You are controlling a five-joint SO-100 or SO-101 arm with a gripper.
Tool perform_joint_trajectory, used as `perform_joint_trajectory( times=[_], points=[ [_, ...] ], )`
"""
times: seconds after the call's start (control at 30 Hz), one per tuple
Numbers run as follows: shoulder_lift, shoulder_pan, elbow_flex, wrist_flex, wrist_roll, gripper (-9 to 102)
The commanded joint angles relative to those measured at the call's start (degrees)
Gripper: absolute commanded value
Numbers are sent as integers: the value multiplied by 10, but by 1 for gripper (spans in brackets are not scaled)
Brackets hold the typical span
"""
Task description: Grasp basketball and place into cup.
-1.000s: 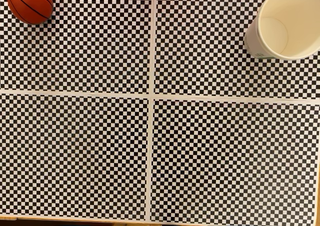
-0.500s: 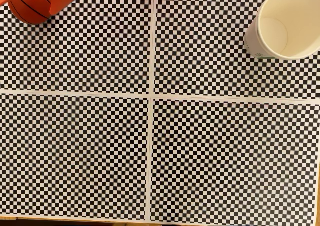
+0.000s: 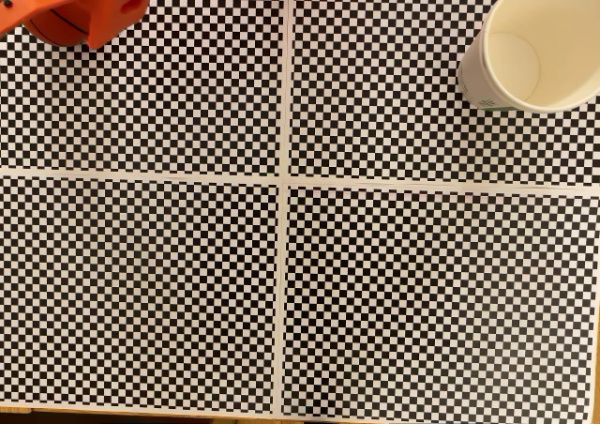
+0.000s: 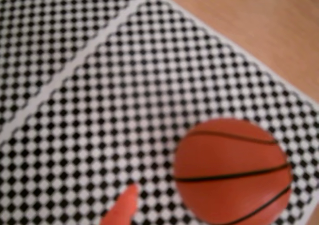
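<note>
The basketball (image 3: 49, 28) lies on the checkered mat at the far top left of the fixed view, its upper part covered by my orange gripper (image 3: 86, 9), which hangs right over it. In the wrist view the basketball (image 4: 232, 172) sits blurred at the lower right, resting on the mat. One orange fingertip (image 4: 122, 210) shows a little to its left, apart from it, so the jaws stand open. The cup (image 3: 553, 21), cream-white and upright with nothing inside, stands at the top right corner, far from the ball.
Black-and-white checkered sheets (image 3: 281, 283) joined by pale seams cover the table. Bare wooden tabletop (image 4: 259, 21) lies beyond the mat's edge, close to the ball in the wrist view.
The gripper came in from the top left edge and moved down over the basketball, covering more of it. The ball and the cup stayed in place.
</note>
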Motion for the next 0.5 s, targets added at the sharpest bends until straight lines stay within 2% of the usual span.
perform_joint_trajectory(
  times=[0.0,0.47],
  points=[
    [-18,11,-7,-34,-14,58],
    [-104,4,-40,-91,-5,57]
  ],
)
